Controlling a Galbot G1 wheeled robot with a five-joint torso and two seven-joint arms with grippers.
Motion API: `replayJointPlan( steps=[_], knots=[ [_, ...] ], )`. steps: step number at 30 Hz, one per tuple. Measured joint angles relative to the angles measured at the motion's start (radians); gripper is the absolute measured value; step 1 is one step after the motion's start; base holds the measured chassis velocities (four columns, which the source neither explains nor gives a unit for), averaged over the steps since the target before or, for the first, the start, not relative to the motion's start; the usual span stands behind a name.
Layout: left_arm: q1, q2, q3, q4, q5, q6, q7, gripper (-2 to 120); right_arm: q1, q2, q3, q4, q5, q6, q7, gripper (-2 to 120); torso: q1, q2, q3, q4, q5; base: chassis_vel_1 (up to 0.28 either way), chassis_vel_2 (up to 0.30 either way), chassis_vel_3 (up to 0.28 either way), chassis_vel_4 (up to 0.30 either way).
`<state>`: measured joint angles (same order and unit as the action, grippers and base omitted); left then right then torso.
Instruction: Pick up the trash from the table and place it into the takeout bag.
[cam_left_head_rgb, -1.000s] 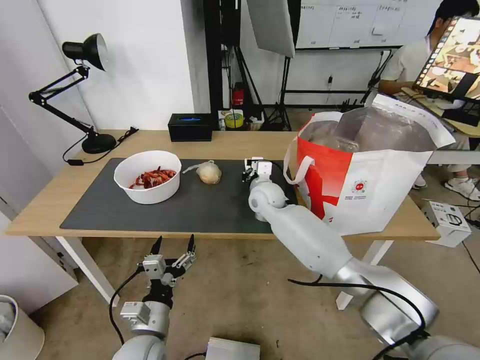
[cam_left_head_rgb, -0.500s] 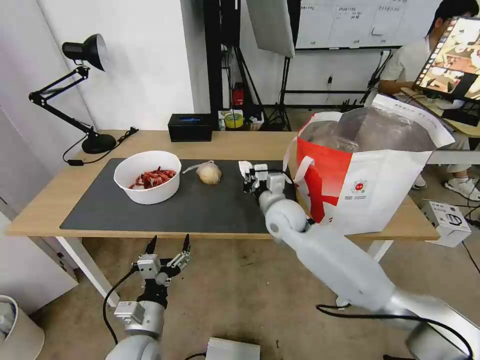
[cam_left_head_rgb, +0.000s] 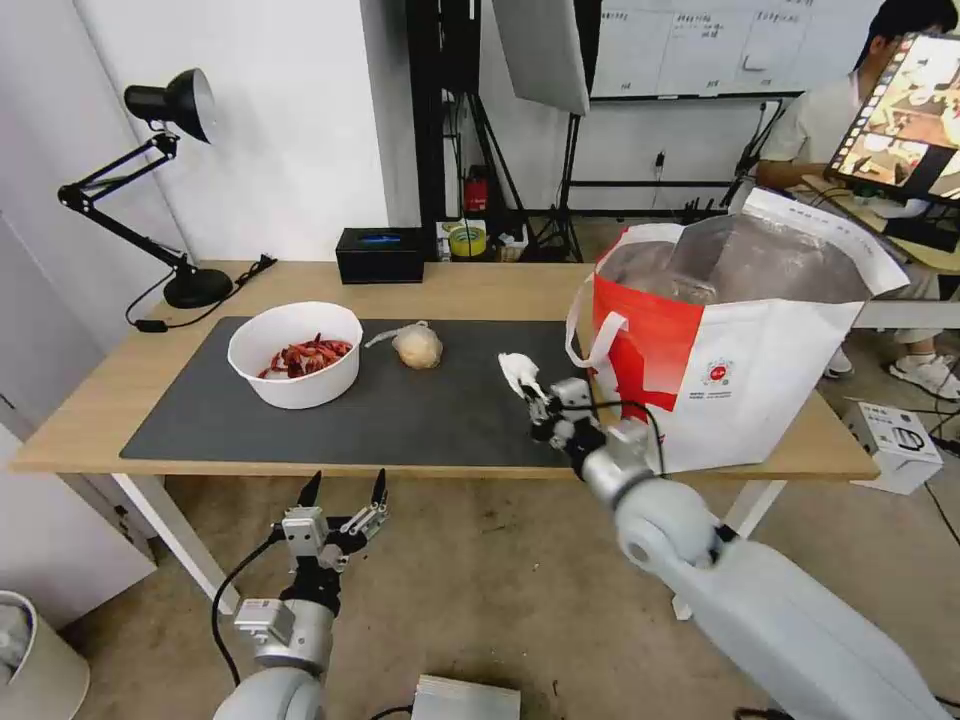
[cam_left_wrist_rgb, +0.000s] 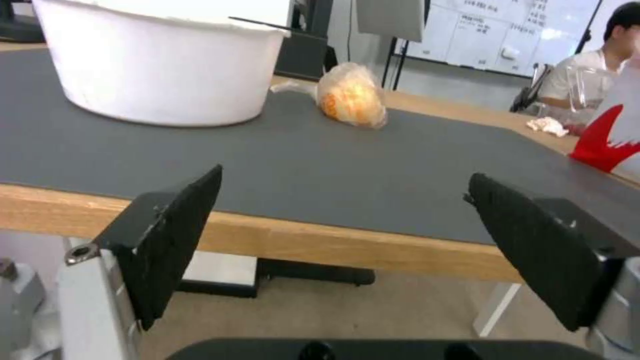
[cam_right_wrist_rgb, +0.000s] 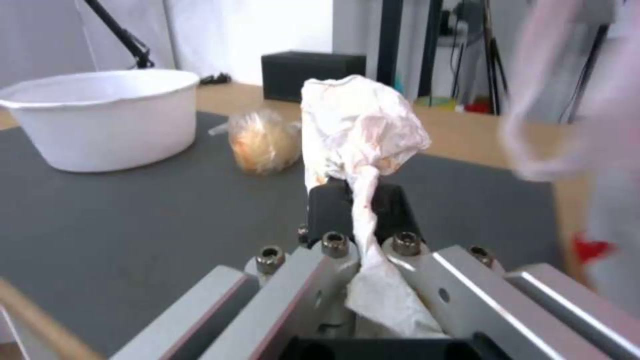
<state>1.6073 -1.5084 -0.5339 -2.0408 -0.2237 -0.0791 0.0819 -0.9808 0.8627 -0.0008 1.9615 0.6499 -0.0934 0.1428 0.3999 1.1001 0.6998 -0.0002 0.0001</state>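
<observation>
One piece of trash is in my right gripper (cam_left_head_rgb: 535, 392) now: the crumpled white tissue (cam_left_head_rgb: 519, 371), pinched between my fingers and lifted clear of the large dark grey rectangular mat (cam_left_head_rgb: 420, 415), just beside the near corner of the large boxy white-and-red insulated takeout bag with silver foil lining (cam_left_head_rgb: 735, 340). In my right wrist view the tissue (cam_right_wrist_rgb: 360, 130) stands up like a loose plume above the closed fingertips, with only a thin twisted neck of paper actually clamped.

That thin neck is my chief worry. I judge it could tear or slide out if I swing fast, and the tissue would fall to the mat or over the edge of the long light-wood table (cam_left_head_rgb: 100, 400). The bag's mouth sits high above my gripper, so I must rise well before crossing; too low and I would strike its wall or snag the white loop handle (cam_left_head_rgb: 590, 340), perhaps pushing the bag off the table's edge, where it already overhangs.

Two other pieces wait on the mat: the white bowl of red shells (cam_left_head_rgb: 296, 353) and the clear bag around a beige lump (cam_left_head_rgb: 417, 346). My left gripper (cam_left_head_rgb: 343, 500) is held open in front of the table edge, holding nothing.
</observation>
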Motion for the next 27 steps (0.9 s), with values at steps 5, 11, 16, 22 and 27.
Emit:
replayJointPlan(
  steps=[5,11,16,22,27],
  knots=[
    [-0.001,0.011,0.006,0.000,-0.001,0.001,0.000,100,-0.107,-0.017,0.091,0.050,-0.004,0.047,-0.033,0,0.000,0.000,0.000,0.0001,0.0001,0.000,0.000,0.000,0.000],
    [0.005,0.013,0.022,0.000,0.005,0.002,0.000,100,-0.296,-0.013,0.262,0.132,-0.024,0.113,-0.110,0,0.000,0.000,0.000,0.0001,-0.0001,0.000,0.000,0.000,0.000],
    [0.009,0.007,0.032,-0.004,0.010,0.003,0.000,100,-0.373,0.003,0.347,0.150,-0.045,0.177,-0.175,0,0.000,0.000,0.000,0.0002,-0.0002,0.000,0.000,0.000,0.000],
    [0.021,0.024,0.030,-0.014,0.011,0.003,0.000,100,-0.459,0.071,0.449,0.180,-0.049,0.244,-0.248,0,0.000,0.000,0.000,0.0002,-0.0001,0.000,0.000,0.000,0.000],
    [0.021,0.038,0.023,-0.020,0.005,0.003,0.000,100,-0.491,0.119,0.515,0.207,-0.029,0.267,-0.267,0,0.000,0.000,0.000,0.0001,-0.0001,0.000,0.000,0.000,0.000]
  ],
)
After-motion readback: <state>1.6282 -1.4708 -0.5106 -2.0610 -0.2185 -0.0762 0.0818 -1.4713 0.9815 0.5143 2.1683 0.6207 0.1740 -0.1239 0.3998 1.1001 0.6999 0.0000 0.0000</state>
